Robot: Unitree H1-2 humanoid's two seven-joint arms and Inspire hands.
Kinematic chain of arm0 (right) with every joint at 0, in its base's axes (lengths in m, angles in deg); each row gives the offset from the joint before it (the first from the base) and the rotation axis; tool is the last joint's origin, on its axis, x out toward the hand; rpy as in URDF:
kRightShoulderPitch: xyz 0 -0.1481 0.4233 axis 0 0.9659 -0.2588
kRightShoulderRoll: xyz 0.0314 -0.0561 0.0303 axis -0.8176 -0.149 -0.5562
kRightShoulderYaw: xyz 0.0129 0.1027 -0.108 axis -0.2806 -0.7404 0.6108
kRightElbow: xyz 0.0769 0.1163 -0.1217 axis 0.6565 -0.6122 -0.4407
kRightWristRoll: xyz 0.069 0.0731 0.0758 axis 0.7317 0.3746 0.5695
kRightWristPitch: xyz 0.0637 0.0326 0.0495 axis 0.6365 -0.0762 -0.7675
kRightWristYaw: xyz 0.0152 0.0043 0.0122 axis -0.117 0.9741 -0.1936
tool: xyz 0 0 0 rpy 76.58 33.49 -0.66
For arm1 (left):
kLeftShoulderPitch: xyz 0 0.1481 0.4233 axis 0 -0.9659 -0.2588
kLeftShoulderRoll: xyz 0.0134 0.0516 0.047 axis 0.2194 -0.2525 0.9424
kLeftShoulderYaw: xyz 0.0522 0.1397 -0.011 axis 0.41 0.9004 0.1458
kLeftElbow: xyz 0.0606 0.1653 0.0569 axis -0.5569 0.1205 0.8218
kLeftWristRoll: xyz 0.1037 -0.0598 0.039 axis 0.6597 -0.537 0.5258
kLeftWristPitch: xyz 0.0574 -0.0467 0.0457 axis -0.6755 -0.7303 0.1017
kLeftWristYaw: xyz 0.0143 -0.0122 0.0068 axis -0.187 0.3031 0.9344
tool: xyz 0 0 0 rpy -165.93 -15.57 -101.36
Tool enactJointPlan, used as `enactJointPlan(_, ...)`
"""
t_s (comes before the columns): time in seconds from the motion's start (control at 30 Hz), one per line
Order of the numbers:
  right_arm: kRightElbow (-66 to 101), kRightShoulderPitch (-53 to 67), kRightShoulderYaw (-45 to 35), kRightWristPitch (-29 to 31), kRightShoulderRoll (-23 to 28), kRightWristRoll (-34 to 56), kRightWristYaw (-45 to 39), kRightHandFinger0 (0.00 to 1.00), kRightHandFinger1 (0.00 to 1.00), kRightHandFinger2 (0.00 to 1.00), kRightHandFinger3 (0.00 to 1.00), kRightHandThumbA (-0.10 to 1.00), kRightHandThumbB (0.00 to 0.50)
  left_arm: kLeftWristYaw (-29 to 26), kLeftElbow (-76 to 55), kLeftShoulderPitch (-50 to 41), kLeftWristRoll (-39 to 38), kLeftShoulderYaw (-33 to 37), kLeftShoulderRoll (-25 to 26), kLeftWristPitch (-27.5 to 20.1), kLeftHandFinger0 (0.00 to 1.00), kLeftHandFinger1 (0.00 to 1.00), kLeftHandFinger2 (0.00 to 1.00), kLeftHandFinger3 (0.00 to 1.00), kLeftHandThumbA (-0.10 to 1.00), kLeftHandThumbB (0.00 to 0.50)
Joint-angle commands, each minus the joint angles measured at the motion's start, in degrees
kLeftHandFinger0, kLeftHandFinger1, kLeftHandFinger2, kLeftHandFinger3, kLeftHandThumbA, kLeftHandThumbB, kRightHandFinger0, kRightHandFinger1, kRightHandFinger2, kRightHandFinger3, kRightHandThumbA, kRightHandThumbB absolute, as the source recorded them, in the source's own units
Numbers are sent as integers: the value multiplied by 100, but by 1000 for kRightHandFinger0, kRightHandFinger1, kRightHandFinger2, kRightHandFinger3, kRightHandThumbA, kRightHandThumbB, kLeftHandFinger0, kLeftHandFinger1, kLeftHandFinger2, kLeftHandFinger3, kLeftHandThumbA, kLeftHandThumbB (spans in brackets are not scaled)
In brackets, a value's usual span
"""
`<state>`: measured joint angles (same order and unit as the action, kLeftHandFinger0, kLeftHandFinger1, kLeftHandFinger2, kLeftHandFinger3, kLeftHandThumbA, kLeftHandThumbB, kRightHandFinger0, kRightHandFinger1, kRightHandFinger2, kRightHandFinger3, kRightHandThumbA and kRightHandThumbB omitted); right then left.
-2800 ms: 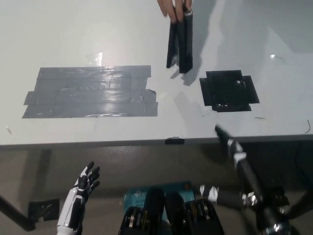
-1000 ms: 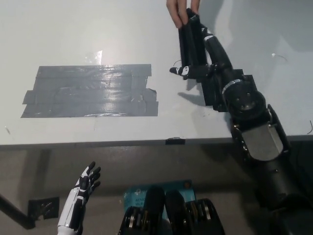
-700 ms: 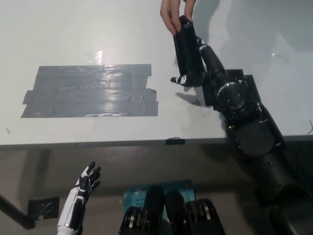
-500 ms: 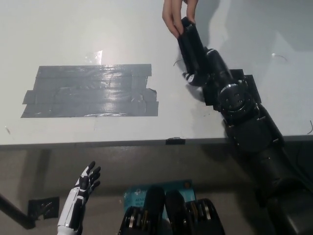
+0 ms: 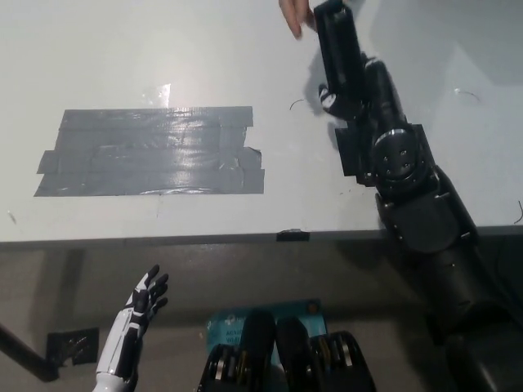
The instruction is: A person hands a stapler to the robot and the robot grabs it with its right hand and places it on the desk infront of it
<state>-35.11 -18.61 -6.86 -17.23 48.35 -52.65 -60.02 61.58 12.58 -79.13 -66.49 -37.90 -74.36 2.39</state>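
Note:
A long black stapler (image 5: 338,55) stands nearly upright above the white desk (image 5: 163,65) at the top middle of the head view. My black right hand (image 5: 364,88) is shut on its lower half, with the arm reaching up from the bottom right. A person's hand (image 5: 296,15) hovers at the top edge just left of the stapler's upper end, and I cannot tell whether it still touches it. My white left hand (image 5: 135,314) rests open below the desk edge at the lower left.
A large patch of grey tape (image 5: 151,151) covers the desk's left middle. A black square patch (image 5: 353,151) lies under my right forearm. The desk's front edge (image 5: 245,237) runs across the picture's middle.
My right hand came forward over the desk, closed on the stapler and has moved it forward and right. The person's fingers have drawn back from the stapler's top.

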Motion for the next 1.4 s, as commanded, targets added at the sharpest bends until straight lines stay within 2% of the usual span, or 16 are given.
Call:
enactJointPlan(0.0, 949, -168, 76, 118, 167, 11, -278, 0, 309, 723, 779, -100, 151, 66, -63, 63, -17, 25, 68, -177, 1000, 1000, 1000, 1000, 1000, 361)
enactJointPlan(0.13, 1634, -72, 280, -156, 412, 17, -870, 11, 434, 810, 840, -100, 136, 59, -81, 78, 21, 33, 78, -163, 1000, 1000, 1000, 1000, 1000, 366)
enactJointPlan(0.3, 2440, 56, 874, -669, 1004, 13, -2103, 70, 489, 791, 804, -100, 151, 86, -67, 119, 28, 36, 115, -154, 1000, 1000, 1000, 1000, 1000, 372)
enactJointPlan(0.47, 2774, 237, 1545, -1117, 1510, -108, -3072, 177, 611, 918, 997, -100, 133, 69, -80, 136, 51, 31, 106, -94, 1000, 1000, 1000, 1000, 1000, 375)
enactJointPlan(0.6, 2504, 291, 2084, -877, 1854, -368, -3481, 213, 690, 1000, 1000, -100, 152, 94, -107, 169, 14, 22, 117, -46, 1000, 1000, 1000, 1000, 1000, 381)
enactJointPlan(0.77, 2358, 331, 2511, -625, 2219, -425, -3961, 229, 711, 1000, 1000, -100, 146, 90, -99, 210, 3, 9, 115, 23, 990, 994, 1000, 1000, 1000, 401)
enactJointPlan(0.87, 2298, 294, 2734, -656, 2345, -434, -4181, 235, 640, 870, 858, -100, 179, 90, -68, 237, 22, 14, 127, 5, 976, 981, 1000, 1000, 1000, 399)
enactJointPlan(0.97, 2350, 293, 2847, -740, 2391, -423, -4301, 233, 631, 859, 806, -100, 173, 100, -101, 225, 21, 26, 122, 48, 960, 964, 1000, 1000, 1000, 406)
enactJointPlan(1.03, 2322, 311, 2858, -665, 2389, -399, -4300, 217, 631, 878, 822, -100, 167, 95, -112, 220, 40, 35, 121, 53, 953, 958, 1000, 1000, 1000, 403)
enactJointPlan(1.13, 2367, 321, 2878, -651, 2397, -450, -4358, 258, 708, 991, 952, -100, 145, 101, -82, 246, 39, 47, 115, 21, 938, 948, 988, 1000, 1000, 396)
enactJointPlan(1.17, 2354, 280, 2903, -703, 2365, -471, -4424, 282, 723, 998, 959, -58, 153, 88, -98, 245, 76, 53, 121, 34, 938, 950, 988, 1000, 1000, 390)
enactJointPlan(1.2, 2381, 285, 2883, -727, 2347, -483, -4417, 436, 860, 1000, 1000, 122, 197, 95, -109, 248, 77, 55, 129, 56, 940, 951, 988, 1000, 1000, 395)
enactJointPlan(1.23, 2444, 302, 2830, -796, 2313, -520, -4375, 739, 1000, 1000, 1000, 318, 331, 101, -104, 261, 74, 59, 134, 64, 943, 953, 987, 1000, 1000, 398)
enactJointPlan(1.27, 2475, 314, 2800, -826, 2305, -541, -4367, 894, 1000, 1000, 1000, 356, 306, 104, -97, 271, 74, 65, 134, 63, 944, 953, 987, 1000, 1000, 399)
enactJointPlan(1.3, 2572, 341, 2710, -890, 2288, -405, -4460, 1000, 1000, 1000, 1000, 471, 418, 107, -97, 274, 81, 77, 134, 61, 938, 953, 984, 1000, 1000, 400)
enactJointPlan(1.37, 2675, 398, 2564, -927, 2247, -244, -4518, 1000, 1000, 1000, 1000, 499, 466, 121, -109, 271, 64, 89, 137, 65, 930, 950, 979, 1000, 1000, 398)
